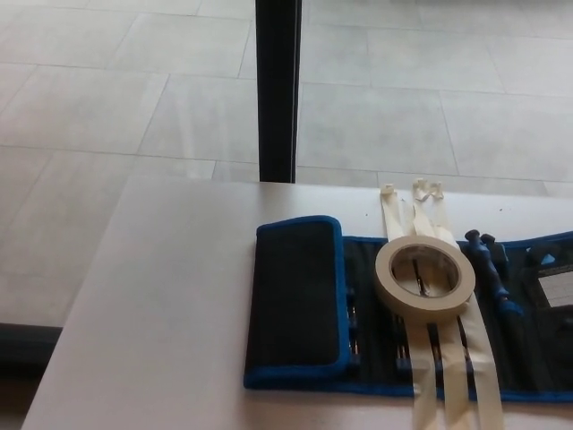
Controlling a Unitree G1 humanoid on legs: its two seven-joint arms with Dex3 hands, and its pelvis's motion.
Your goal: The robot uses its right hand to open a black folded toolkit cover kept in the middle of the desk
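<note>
Black fabric toolkit cover [297,300] — blue-edged, folded flat — beside round tape roll [424,276].

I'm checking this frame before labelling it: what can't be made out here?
- Both robot hands: absent from the head view.
- Toolkit cover: its right end is cut off by the picture edge.
- Tools under the folded flap and the tape roll: hidden.
- White label: text too small, cut off.

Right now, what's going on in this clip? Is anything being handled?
Nothing is being handled: no robot hand is in view. A black toolkit with blue trim lies on the white desk, its left flap folded over. A roll of masking tape sits on the toolkit, over strips of tape that run across it. A blue-handled tool shows at the right. The flap is not yet opened.
</note>
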